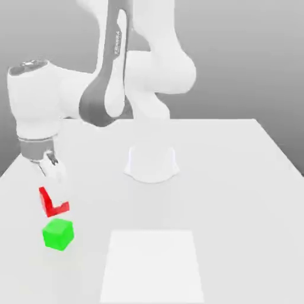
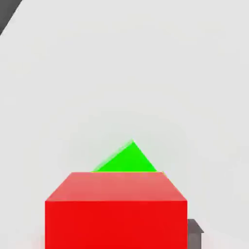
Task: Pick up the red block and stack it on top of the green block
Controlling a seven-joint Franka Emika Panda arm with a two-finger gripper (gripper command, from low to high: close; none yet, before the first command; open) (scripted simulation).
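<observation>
The gripper (image 1: 54,172) sits at the 9 o'clock side of the exterior view, below the white wrist housing, pointing down toward the tabletop (image 1: 237,196). The jaws are well apart and clamp the red block (image 1: 52,204), which hangs clear of the tabletop.

The green block (image 1: 58,234) rests on the tabletop directly at 6 o'clock of the red block in the exterior view, just beside it; whether the two touch cannot be told.

In the hand view, the red block (image 2: 115,214) lies nearest the camera. One corner of the green block (image 2: 129,159) rises from behind its far edge.

A pale square patch (image 1: 152,266) marks the tabletop at 3 o'clock of the green block, well apart from it. The robot base (image 1: 151,161) stands at 12 o'clock of that patch.
</observation>
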